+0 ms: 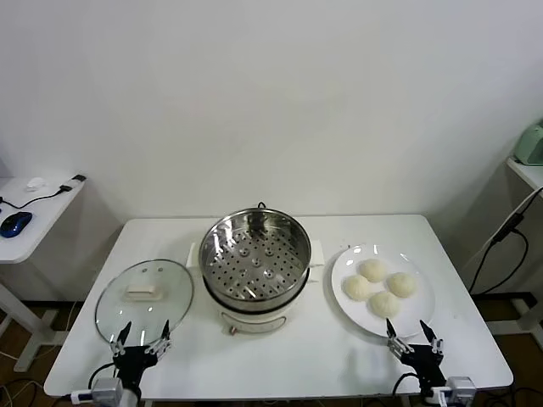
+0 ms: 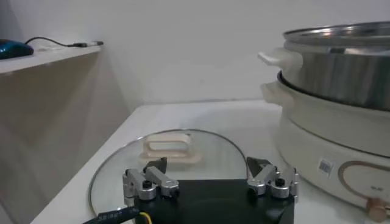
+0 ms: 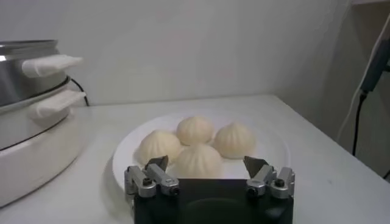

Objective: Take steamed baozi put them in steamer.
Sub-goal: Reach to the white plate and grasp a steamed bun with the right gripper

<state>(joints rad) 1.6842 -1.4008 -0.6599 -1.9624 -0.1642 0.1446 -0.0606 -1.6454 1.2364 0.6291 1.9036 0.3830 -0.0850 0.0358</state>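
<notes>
Steel steamer (image 1: 254,263): mid-table, uncovered, tray bare.
Glass lid (image 1: 144,299): flat beside it.
Baozi (image 1: 378,287): four on white plate (image 1: 422,318).
Left gripper (image 1: 142,341): fingers apart, over the lid's near edge.
Right gripper (image 1: 414,336): fingers apart, at the plate's near rim.

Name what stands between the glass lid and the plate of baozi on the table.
In the head view, the steamer stands between the glass lid and the plate holding four steamed baozi; its perforated tray is empty.
</notes>
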